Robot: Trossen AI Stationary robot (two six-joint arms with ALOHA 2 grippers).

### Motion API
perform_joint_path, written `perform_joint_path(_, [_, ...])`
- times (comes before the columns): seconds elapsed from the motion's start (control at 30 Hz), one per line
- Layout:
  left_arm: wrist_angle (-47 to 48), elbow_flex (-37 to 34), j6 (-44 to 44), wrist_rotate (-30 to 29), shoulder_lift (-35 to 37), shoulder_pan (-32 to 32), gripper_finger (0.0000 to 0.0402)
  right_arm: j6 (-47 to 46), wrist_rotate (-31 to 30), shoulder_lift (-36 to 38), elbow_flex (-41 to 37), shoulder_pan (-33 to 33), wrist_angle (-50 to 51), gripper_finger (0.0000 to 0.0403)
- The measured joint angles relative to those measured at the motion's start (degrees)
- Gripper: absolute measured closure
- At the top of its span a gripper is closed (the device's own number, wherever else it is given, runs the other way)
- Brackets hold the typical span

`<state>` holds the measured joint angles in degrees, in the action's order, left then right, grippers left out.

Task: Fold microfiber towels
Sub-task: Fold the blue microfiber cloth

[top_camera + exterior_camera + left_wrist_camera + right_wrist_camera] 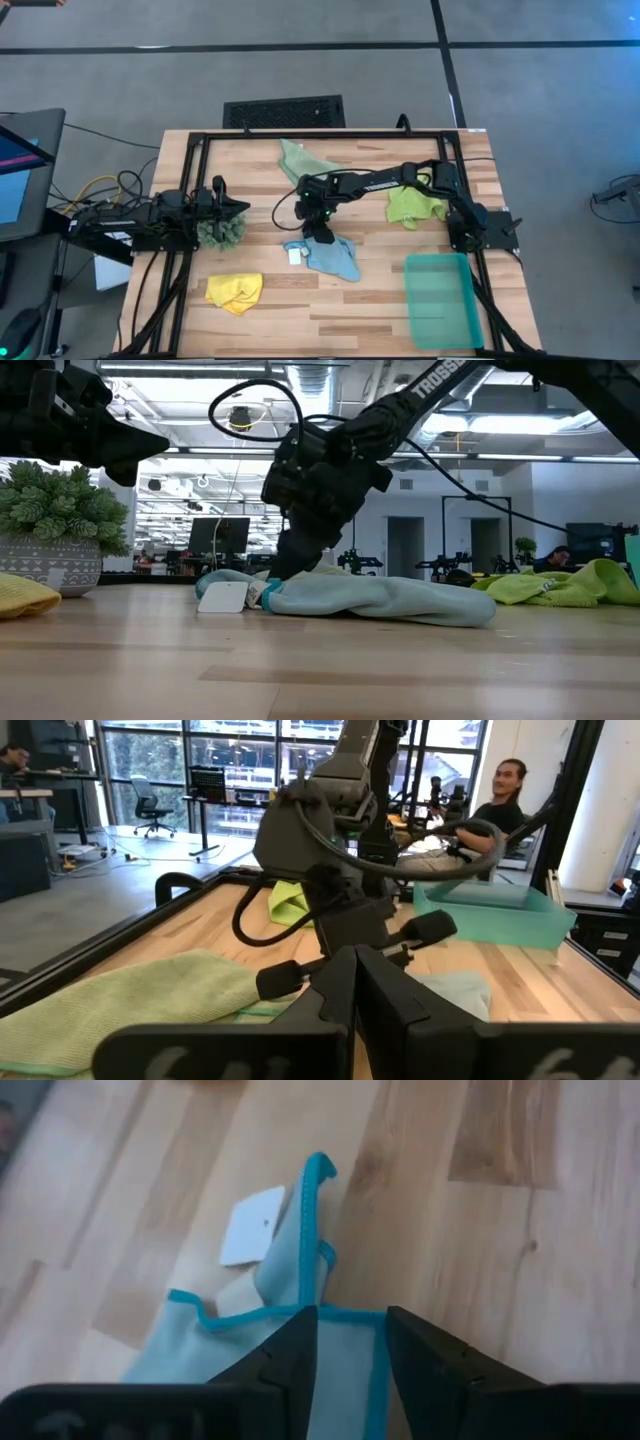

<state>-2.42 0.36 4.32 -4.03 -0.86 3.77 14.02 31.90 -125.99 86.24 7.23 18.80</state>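
Lying crumpled just beside the teal tray point(440, 300), toward the table's middle, the light blue towel point(330, 256) is judged soft, light and limp, best pinched at its hemmed edge; the right gripper point(345, 1342), part-open, straddles that edge, grip unconfirmed.

Grey floor point(540, 100), black floor vent point(284, 111), tall windows point(190, 760), office chair point(150, 805)
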Motion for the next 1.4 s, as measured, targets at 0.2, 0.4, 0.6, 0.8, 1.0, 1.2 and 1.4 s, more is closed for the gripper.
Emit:
perform_joint_path(0.2, [0.00,0.01,0.01,-0.01,0.00,0.01,0.0401,-1.81,-8.43,0.00,0.21,-0.42,-1.91,0.0270])
perform_joint_path(0.4, [-0.01,0.01,0.00,0.00,0.00,0.01,0.0401,0.92,-1.79,0.02,0.34,-0.38,-0.03,0.0271])
perform_joint_path(0.6, [-0.02,0.00,0.00,0.00,0.00,0.01,0.0401,0.98,4.02,0.02,0.34,-0.44,0.06,0.0271])
perform_joint_path(0.8, [0.00,0.00,0.00,0.00,0.00,0.02,0.0401,-0.61,3.92,0.02,0.34,-0.29,0.55,0.0267])
perform_joint_path(1.0, [-0.02,0.00,0.00,0.00,0.02,0.02,0.0401,-1.99,10.17,-0.87,0.39,-0.07,-0.41,0.0239])
perform_joint_path(1.2, [-0.01,0.00,0.00,0.00,0.00,0.02,0.0401,-1.55,6.72,-2.79,0.65,-0.24,-3.15,0.0199])
perform_joint_path(1.4, [0.00,0.01,0.00,0.09,0.00,0.02,0.0401,1.44,9.55,-3.68,0.32,0.04,-1.67,0.0191])
